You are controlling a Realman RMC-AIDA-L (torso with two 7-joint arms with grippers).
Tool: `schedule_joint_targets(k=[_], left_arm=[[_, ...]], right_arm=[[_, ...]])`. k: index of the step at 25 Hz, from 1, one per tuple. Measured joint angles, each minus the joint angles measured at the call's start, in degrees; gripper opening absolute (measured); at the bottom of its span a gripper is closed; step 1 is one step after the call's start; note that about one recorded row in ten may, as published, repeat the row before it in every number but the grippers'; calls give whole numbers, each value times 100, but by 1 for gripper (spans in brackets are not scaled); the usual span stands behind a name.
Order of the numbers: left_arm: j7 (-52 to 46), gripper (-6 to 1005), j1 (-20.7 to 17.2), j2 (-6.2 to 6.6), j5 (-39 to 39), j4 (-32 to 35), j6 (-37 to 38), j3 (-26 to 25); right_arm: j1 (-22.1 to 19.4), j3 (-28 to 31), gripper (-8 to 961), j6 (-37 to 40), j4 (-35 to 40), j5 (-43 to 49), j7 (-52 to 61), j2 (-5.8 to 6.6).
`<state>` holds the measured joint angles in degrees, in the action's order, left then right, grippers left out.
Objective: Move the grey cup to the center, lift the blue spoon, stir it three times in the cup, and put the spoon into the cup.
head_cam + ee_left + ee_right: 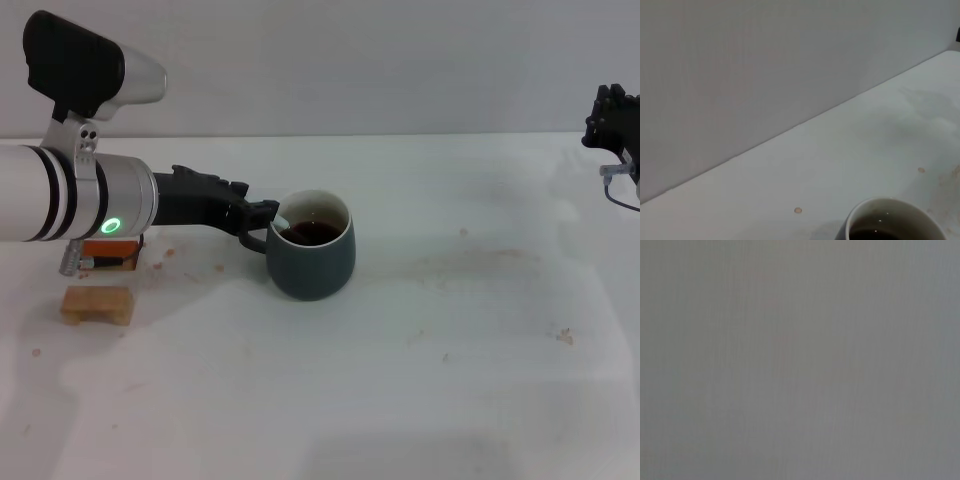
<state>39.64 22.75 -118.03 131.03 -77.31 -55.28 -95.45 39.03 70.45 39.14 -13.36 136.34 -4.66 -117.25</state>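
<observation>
The grey cup [312, 250] stands upright near the middle of the white table with dark liquid inside and its loop handle turned toward my left arm. Its pale rim also shows in the left wrist view [895, 220]. My left gripper [265, 211] reaches in from the left, and its tip is at the cup's left rim, just above the handle. A small pale sliver [283, 221] leans on the inner left rim right at the gripper tip. It looks like part of the blue spoon, and the rest is hidden. My right gripper [612, 125] is parked high at the far right edge.
An orange block [112, 252] and a tan wooden block [97, 305] lie on the table at the left, under my left forearm. The white table [450, 340] carries small brown stains and crumbs. A plain wall stands behind.
</observation>
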Motion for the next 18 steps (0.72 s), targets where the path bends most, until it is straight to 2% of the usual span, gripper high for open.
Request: schedule_joint_targets(k=[8,13,14,15,18], left_arm=[[-1,451,-132,2,-402,-191,607,-55],[86,451,-514,-5,-987,-236,1991,-32],[315,451,-697,-6,-1421,-228,2635,-3],[315,451,-697,-6,-1421,-228,2635,-3],[1013,451,-919,-9,-2360,-38,3619,32]], right_arm=[[-10,8,80,10,0,6,0,7],[-92,22,80,20,0,-10,0,18],[-155,62,80,24,0,-25,0,25],[-155,62,80,24,0,-25,0,25],[-263,234,80,65,4,-19,0,36]])
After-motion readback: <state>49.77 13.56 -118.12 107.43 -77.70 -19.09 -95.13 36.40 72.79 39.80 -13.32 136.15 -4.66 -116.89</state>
